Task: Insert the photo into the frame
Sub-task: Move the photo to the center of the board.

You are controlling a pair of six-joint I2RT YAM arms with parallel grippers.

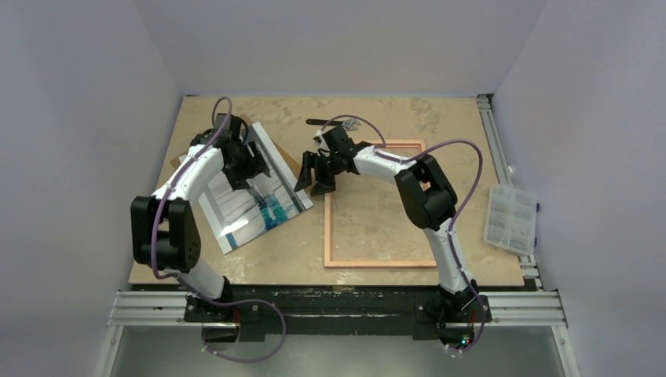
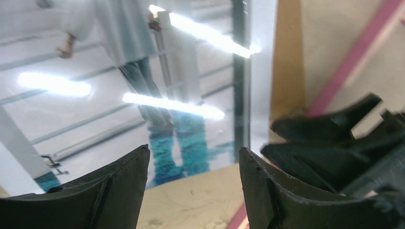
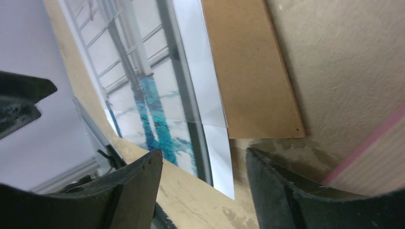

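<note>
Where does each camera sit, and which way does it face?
Top external: overhead behind the robot, looking down; left arm, right arm, photo, frame.
Left wrist: on the left arm, facing the photo; left claw below, right claw at right.
Right wrist: on the right arm, facing the photo's edge and brown board; its claw below.
Shared: both wrists see the photo and frame.

Top camera high up, looking down at the whole table [image 1: 440,118], wrist cameras low and close, all three showing the photo [image 1: 251,212].
</note>
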